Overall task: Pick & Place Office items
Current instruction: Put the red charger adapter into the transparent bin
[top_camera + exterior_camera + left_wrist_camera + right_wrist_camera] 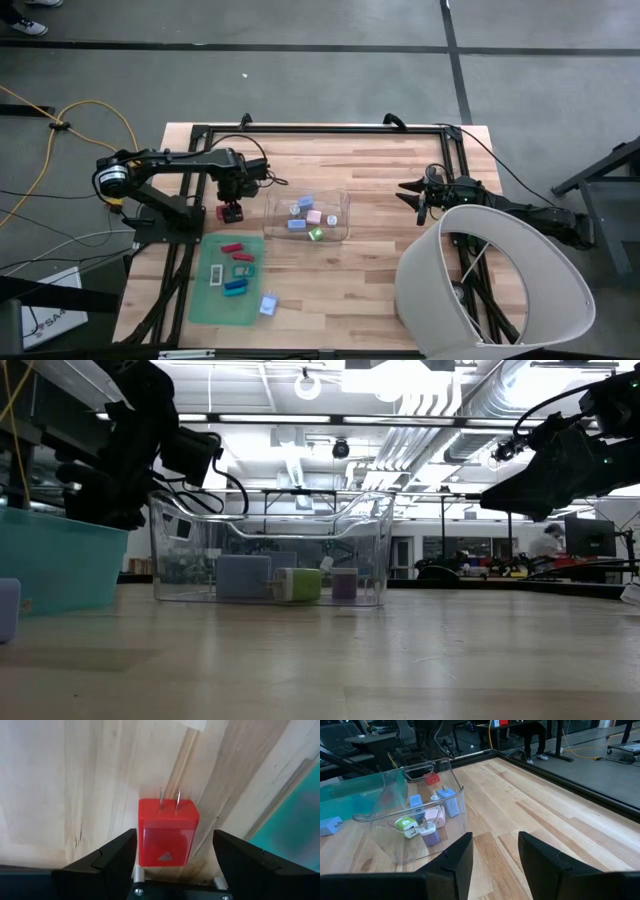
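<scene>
- From overhead, the left gripper (232, 203) sits over the bare wood between the green tub (207, 300) and the clear bin (342, 228), with a red plug block (232, 212) right at its tip.
- Only the left wrist camera shows how they meet: the red plug block (167, 838) sits between the two dark fingers (112, 855) with a gap on either side, prongs pointing away from the arm, so the jaws are spread and nothing is pinched. It rests on the wood.
- The overhead view alone shows the tub's load: two red pieces (232, 248), teal pieces (241, 270), a blue piece (235, 286) and a white flat piece (216, 273), plus a pale blue block (268, 305) just off the tub's corner.
- Inside the bin, seen from above, lie blue, pink, white and green pieces (315, 234).
- The table-level camera shows the bin's clear wall (375, 540), with a blue block (243, 577), a green-and-white charger (297, 585) and a purple block (344, 584) lined along its floor.
- The right gripper (412, 191) hangs over the wood on the far side of the bin, well apart from it; its wrist view shows the fingers (543, 855) parted with only bare table between them.
- A white lampshade-like cone (495, 290) blocks part of the overhead view near the right arm.
</scene>
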Robot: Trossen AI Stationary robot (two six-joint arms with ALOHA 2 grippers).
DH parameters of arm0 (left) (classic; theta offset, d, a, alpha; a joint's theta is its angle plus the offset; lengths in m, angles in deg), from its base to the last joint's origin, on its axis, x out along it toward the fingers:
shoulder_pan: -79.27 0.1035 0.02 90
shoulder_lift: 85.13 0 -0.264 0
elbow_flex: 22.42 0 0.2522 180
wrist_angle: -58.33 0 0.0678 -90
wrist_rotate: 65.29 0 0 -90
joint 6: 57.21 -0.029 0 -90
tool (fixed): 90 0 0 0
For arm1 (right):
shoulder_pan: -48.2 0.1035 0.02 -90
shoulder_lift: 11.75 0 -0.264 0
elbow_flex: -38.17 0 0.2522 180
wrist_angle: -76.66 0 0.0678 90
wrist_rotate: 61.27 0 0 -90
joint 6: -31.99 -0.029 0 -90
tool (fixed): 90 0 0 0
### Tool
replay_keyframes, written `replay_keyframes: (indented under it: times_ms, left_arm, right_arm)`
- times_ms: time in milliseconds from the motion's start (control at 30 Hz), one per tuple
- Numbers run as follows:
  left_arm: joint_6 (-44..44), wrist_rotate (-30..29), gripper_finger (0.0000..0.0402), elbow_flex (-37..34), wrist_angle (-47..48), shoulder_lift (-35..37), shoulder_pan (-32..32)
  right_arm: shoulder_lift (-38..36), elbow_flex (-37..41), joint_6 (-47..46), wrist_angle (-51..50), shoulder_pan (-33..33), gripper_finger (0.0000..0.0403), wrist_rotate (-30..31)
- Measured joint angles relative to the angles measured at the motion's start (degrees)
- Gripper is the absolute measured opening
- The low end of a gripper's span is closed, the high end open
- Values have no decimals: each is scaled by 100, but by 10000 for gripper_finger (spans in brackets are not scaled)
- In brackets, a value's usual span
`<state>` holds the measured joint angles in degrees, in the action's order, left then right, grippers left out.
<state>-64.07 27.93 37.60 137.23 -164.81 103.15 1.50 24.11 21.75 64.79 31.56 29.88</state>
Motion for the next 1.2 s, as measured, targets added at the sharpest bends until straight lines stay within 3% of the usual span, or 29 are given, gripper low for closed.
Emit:
replay_keyframes:
  times_ms: [367, 800, 1200]
  left_arm:
    - [62, -52, 363, -21, -27, -8, -110]
    - [373, -662, 369, -30, -72, -450, -350]
    - [396, -687, 369, -32, -78, -781, -333]
  right_arm:
    - [0, 1, 0, 0, 0, 144, 0]
    - [0, -1, 0, 0, 2, 144, -2]
    - [2, 1, 0, 0, 2, 144, -2]
